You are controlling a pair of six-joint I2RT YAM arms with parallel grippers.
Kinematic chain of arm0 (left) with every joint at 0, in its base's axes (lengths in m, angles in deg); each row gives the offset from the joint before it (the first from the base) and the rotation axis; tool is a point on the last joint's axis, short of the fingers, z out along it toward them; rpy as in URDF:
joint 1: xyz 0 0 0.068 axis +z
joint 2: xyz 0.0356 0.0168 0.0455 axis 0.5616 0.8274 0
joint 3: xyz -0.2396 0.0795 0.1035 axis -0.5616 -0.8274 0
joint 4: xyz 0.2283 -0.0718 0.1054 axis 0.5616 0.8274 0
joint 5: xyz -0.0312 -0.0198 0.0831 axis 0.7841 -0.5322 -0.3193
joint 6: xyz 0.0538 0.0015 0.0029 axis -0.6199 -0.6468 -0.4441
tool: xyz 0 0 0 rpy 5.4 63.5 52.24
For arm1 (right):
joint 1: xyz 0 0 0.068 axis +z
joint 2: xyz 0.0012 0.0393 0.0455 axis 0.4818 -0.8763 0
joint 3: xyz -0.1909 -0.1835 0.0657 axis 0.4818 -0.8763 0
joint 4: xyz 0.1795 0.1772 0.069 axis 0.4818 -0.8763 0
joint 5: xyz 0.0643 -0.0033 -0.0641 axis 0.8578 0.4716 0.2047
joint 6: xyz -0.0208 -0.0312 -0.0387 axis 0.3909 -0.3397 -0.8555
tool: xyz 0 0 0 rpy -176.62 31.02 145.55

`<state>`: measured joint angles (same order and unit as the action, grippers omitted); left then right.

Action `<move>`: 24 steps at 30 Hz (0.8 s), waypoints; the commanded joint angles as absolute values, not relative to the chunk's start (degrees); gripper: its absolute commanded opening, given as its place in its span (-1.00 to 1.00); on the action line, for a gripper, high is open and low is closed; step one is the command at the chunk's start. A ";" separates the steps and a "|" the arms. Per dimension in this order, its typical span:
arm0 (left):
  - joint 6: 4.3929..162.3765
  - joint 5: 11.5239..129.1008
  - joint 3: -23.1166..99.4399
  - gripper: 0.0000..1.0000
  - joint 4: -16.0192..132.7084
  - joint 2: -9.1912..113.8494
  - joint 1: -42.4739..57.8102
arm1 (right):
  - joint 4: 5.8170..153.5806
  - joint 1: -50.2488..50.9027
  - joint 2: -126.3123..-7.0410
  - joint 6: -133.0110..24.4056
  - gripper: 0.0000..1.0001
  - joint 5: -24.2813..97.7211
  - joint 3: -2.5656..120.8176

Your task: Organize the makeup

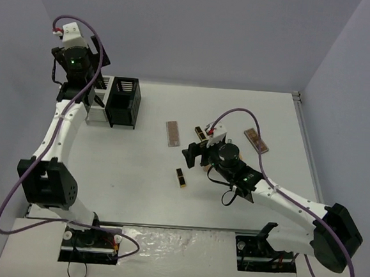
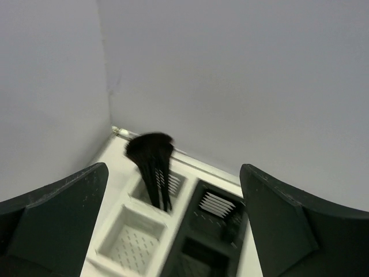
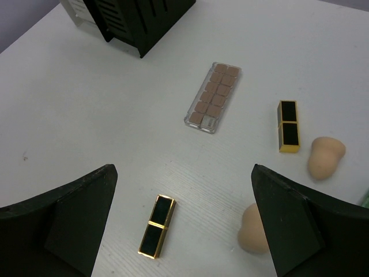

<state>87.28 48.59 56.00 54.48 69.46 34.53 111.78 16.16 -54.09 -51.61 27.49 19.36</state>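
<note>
Right claw (image 3: 183, 196) is wide open and empty, just far of the lipstick (image 3: 155, 232), which lies near-to-far. Left claw (image 2: 174, 190), also open and empty, is way off over the organizer bins (image 1: 125, 105).

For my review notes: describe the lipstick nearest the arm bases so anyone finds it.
Start at the black bin, far left. Come nearer, past a palette, to a black-and-gold lipstick. It lies alone; the other lipstick sits farther back beside a sponge.
</note>
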 commanded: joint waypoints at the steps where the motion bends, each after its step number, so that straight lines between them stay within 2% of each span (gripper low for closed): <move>1: 89.32 49.44 51.67 0.94 67.64 54.69 25.62 | 106.98 15.50 -47.75 -48.86 1.00 18.47 22.39; 6: 99.93 52.93 42.35 0.94 76.26 45.95 21.40 | 100.46 15.07 -41.57 -47.77 1.00 13.53 21.31; 10: 102.55 58.26 37.93 0.94 81.36 43.18 17.64 | 96.57 14.98 -38.48 -46.54 1.00 10.59 19.62; 18: 106.54 56.48 31.46 0.94 85.36 44.62 8.96 | 91.99 14.95 -37.14 -42.75 1.00 9.06 17.81; 24: 105.80 56.23 34.75 0.94 88.14 50.75 7.98 | 91.70 14.79 -41.55 -43.40 0.98 12.95 19.23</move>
